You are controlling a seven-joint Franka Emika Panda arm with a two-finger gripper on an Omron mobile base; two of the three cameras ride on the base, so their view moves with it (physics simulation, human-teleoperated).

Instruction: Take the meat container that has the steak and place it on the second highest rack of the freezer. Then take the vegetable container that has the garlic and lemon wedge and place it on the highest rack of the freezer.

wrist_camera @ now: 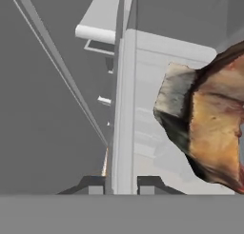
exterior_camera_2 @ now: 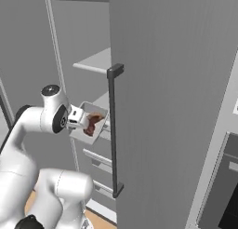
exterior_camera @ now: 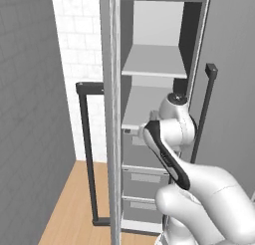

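Meat container pinched by its rim, carried up to the open freezer.

My gripper [exterior_camera_2: 79, 118] is clamped narrow on the near wall of the meat container [exterior_camera_2: 90, 123] — an edge hold, so the tray hangs tilted and the steak [exterior_camera_2: 93, 122] lies loose inside. I hold it just in front of the freezer [exterior_camera: 149, 89], about level with the lower white shelf board [exterior_camera: 144, 107], my judged target; the upper shelf [exterior_camera: 154, 60] sits above, grey drawers [exterior_camera: 142, 182] below — wood floor [exterior_camera: 74, 199] beyond.

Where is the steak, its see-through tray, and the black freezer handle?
steak [exterior_camera_2: 92, 123], right base view, middle of the red-brown meat.
meat container [exterior_camera_2: 88, 105], right base view, its far rim.
freezer handle [exterior_camera_2: 113, 130], right base view, middle of the black bar.
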